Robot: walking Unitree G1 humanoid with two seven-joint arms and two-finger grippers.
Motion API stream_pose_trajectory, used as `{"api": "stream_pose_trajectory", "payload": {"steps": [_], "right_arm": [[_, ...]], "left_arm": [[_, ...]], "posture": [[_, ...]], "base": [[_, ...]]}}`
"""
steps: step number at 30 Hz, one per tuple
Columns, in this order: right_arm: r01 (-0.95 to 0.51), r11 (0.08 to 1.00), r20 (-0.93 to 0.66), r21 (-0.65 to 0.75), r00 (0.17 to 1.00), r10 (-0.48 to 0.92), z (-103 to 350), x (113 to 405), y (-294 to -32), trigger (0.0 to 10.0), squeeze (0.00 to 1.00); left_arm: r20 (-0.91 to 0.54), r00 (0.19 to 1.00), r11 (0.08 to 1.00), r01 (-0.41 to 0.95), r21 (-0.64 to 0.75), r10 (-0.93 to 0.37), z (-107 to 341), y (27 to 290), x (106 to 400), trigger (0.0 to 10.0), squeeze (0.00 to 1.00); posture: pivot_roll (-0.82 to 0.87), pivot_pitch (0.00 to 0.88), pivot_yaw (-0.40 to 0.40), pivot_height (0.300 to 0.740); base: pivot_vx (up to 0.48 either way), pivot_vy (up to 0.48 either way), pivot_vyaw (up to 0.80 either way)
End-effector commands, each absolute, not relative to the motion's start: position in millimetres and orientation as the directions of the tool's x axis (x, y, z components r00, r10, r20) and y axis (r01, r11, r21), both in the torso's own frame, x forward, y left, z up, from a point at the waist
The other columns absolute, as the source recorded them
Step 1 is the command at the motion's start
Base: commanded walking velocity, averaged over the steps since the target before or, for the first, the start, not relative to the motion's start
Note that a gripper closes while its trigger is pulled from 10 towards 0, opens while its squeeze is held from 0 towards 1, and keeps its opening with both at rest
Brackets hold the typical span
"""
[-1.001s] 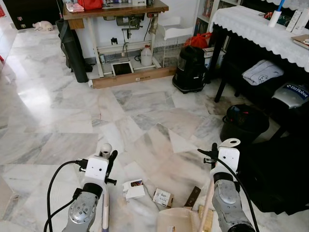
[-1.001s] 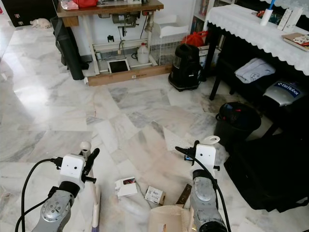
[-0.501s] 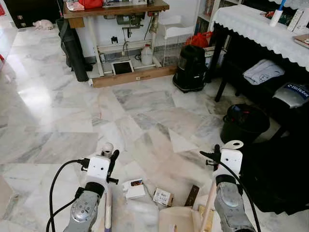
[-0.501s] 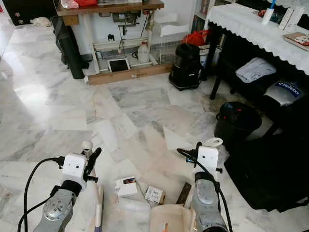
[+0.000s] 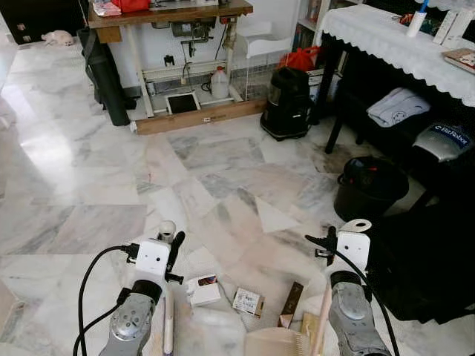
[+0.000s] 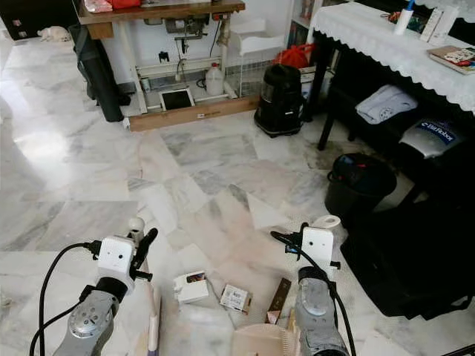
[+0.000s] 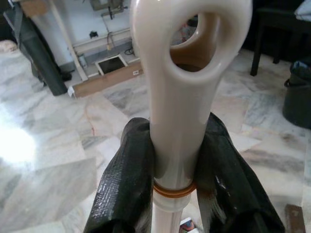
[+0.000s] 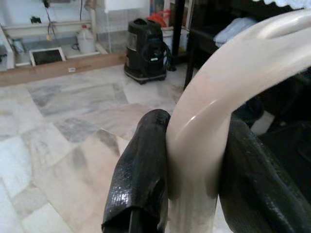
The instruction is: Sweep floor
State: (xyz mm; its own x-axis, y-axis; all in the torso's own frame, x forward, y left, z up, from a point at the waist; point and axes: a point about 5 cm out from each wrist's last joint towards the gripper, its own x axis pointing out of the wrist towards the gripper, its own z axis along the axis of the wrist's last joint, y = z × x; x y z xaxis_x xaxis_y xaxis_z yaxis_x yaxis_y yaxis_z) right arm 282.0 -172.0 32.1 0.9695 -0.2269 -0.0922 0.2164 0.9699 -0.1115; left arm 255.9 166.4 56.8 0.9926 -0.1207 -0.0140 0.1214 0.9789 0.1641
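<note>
floor (image 5: 89, 178): grey-white marble | litter: 2 boxes (image 5: 202, 290), 1 brown strip (image 5: 292, 297) | left gripper (image 7: 177, 160) pinching broom (image 7: 187, 77) | right gripper (image 8: 194, 174) pinching dustpan (image 5: 274, 343) handle

Both arms reach forward and low, left hand (image 7: 177, 160) and right hand (image 8: 194, 179) each clamped shut.

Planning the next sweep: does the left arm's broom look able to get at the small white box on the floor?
Probably yes: the left claw grips the broom handle, and the small white box lies just beside the broom, with bare floor between.
</note>
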Motion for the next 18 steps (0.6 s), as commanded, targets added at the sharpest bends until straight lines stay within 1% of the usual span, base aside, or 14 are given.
{"api": "stream_pose_trajectory", "payload": {"steps": [1,5,18], "right_arm": [[0.232,0.967,-0.034,-0.107,0.971,-0.236,40.4,287.0,-171.3,10.0,0.00],[0.247,0.961,0.019,-0.127,0.969,-0.246,46.7,290.9,-172.4,10.0,0.00],[0.229,0.963,-0.011,-0.140,0.972,-0.233,37.8,293.4,-165.0,10.0,0.00]], "left_arm": [[0.006,0.993,0.980,0.114,0.162,-0.117,63.0,169.8,260.9,10.0,0.00],[0.007,0.993,0.982,0.115,0.152,-0.117,64.5,171.8,262.3,10.0,0.00],[-0.005,0.988,0.976,0.154,0.153,-0.155,67.6,174.6,264.9,10.0,0.00]], "posture": [[0.12,0.043,-0.013,0.740],[0.12,0.041,-0.004,0.740],[0.14,0.030,0.021,0.740]], "base": [[0.000,0.000,0.00],[0.000,0.000,0.00],[0.000,0.000,0.00]]}}
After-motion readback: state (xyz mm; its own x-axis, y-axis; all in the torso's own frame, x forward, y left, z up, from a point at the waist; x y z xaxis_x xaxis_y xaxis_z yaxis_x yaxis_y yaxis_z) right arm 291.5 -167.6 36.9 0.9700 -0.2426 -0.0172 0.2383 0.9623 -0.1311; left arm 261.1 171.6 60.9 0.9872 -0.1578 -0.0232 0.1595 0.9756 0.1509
